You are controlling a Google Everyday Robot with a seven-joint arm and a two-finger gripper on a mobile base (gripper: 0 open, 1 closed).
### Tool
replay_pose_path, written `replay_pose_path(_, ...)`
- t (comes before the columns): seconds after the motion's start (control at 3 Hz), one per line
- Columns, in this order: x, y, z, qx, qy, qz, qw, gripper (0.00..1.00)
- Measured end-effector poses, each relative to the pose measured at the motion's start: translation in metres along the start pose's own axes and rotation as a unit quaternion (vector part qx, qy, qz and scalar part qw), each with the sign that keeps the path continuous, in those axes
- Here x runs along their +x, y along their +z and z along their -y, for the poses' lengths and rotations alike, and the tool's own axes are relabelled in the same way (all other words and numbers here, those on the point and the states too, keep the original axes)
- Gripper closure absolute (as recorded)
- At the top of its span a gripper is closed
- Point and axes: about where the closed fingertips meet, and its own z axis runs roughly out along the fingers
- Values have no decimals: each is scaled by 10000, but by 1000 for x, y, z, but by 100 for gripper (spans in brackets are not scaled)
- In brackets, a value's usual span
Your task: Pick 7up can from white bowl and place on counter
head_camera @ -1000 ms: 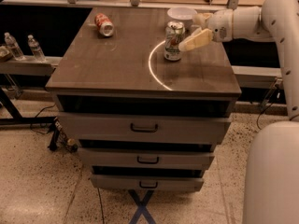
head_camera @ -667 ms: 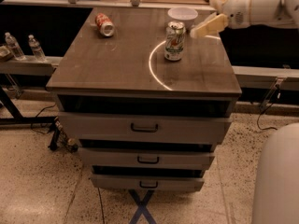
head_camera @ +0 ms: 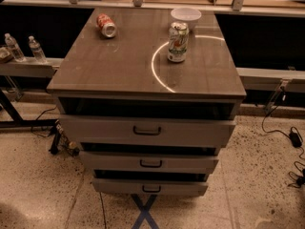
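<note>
The 7up can (head_camera: pixel 177 42) stands upright on the counter (head_camera: pixel 119 66), right of the middle, pale green and white with a silver top. The white bowl (head_camera: pixel 186 17) sits just behind it near the counter's far right edge, and looks empty. The can and the bowl stand close, the can in front. My gripper and arm are out of view.
A red-and-white can (head_camera: pixel 106 26) lies on its side at the counter's far left. Three grey drawers (head_camera: pixel 147 130) with dark handles stand slightly open below. Water bottles (head_camera: pixel 35 49) stand on a low shelf at left. Cables (head_camera: pixel 291 137) lie on the floor at right.
My arm and gripper, which were beside the 7up can at right, rose away and left the view. The can stays upright on the counter.
</note>
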Motion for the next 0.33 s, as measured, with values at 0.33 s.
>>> replay_pose_path(0.33, -21, -6, 6, 308, -129, 108, 9994, 0)
